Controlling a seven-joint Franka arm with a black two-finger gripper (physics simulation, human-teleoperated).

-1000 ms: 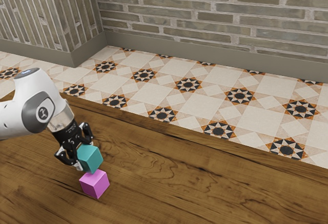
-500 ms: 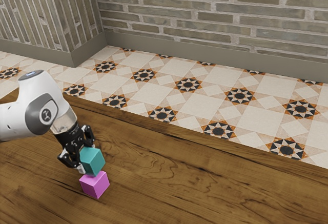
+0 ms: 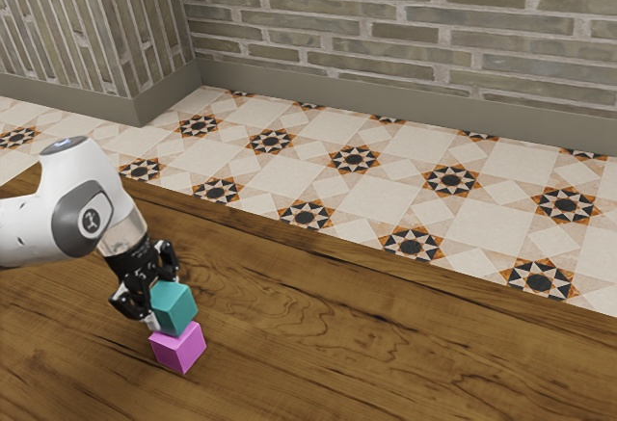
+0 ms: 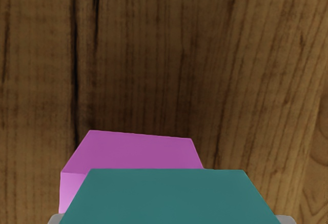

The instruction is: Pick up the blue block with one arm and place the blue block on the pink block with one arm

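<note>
At the exterior view's left, my gripper [image 3: 157,301] is clamped on two sides of the blue block [image 3: 175,306]. The block sits on or just above the pink block [image 3: 178,347] on the worktop [image 3: 405,354]. Placement step in hand; next move calls for confirmed contact, then a square release.

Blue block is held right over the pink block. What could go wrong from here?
1. The blue block, gripped by the pincer, looks turned relative to the pink block. In the wrist view the pink one sticks out on one side. Released like this, the blue block may overhang and tip off.
2. The pincer reaches down close to the pink block, so opening or lifting away could nudge the stack.
</note>
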